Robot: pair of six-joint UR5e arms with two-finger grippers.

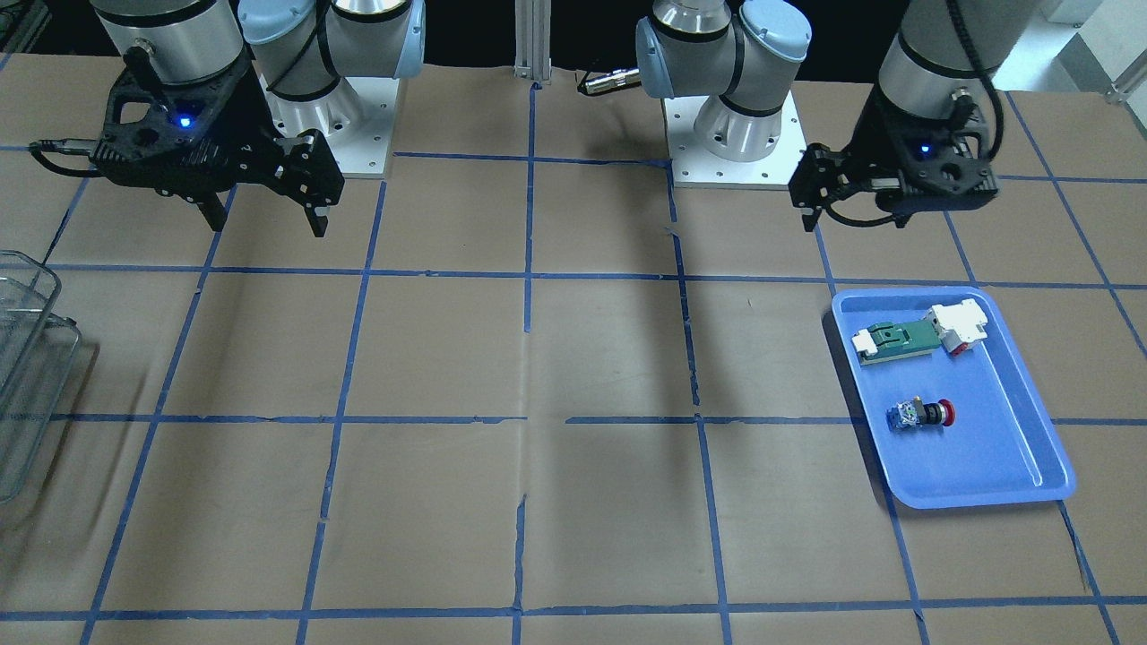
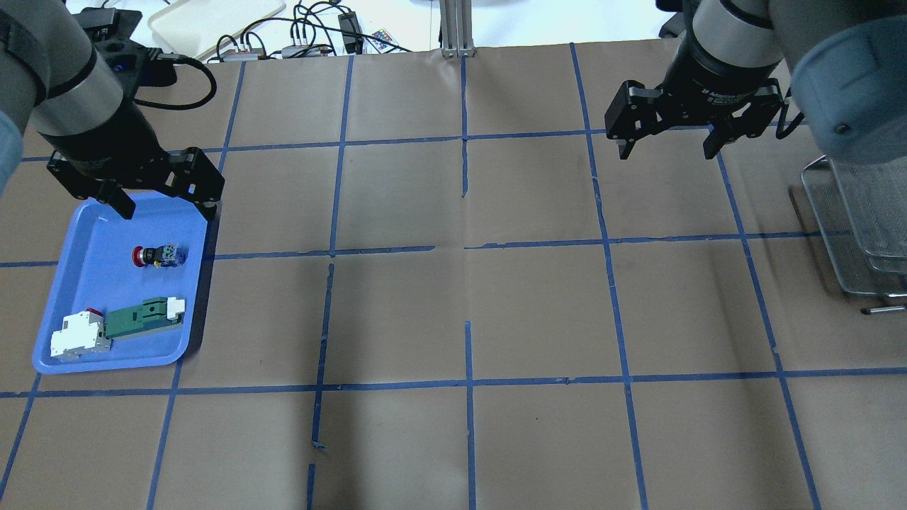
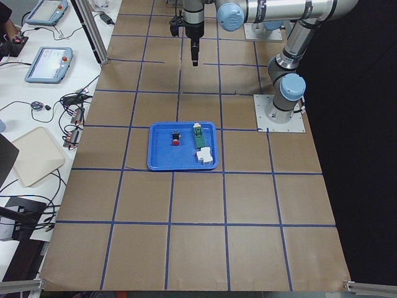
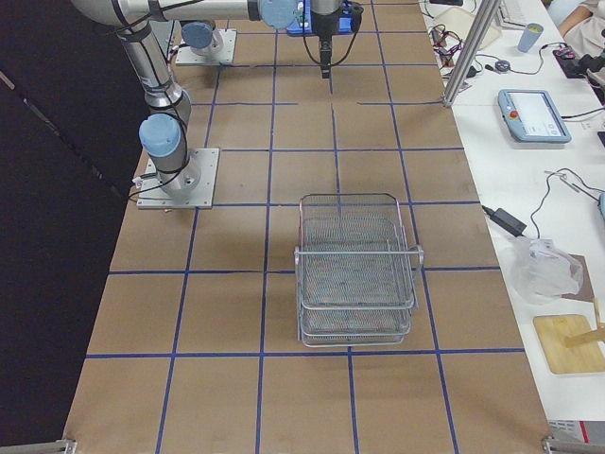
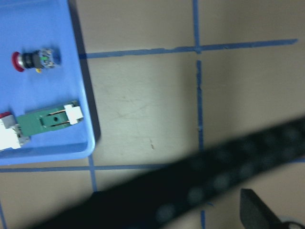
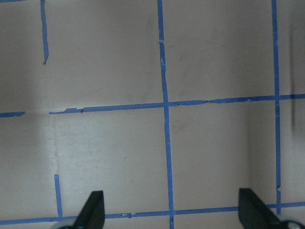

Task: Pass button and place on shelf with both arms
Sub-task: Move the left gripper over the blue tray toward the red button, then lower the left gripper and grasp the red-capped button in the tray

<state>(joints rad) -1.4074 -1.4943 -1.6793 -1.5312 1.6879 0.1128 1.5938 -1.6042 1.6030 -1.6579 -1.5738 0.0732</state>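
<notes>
The button (image 2: pixel 157 256), with a red cap and a blue-white rear block, lies on its side in the blue tray (image 2: pixel 106 361). It also shows in the front view (image 1: pixel 921 415) and the left wrist view (image 5: pixel 35 59). My left gripper (image 2: pixel 166 207) is open and empty, raised over bare table beside the tray, apart from the button. My right gripper (image 2: pixel 666 150) is open and empty, raised over bare table; its fingertips (image 6: pixel 93 210) frame empty paper. The wire-mesh shelf (image 2: pixel 857 227) stands at the table's right end and shows whole in the right side view (image 4: pixel 357 274).
A green-and-white flat part (image 2: pixel 145 316) and a white-and-red block (image 2: pixel 78 336) lie in the tray beside the button. Brown paper with a blue tape grid covers the table. A blurred black cable (image 5: pixel 190 191) crosses the left wrist view.
</notes>
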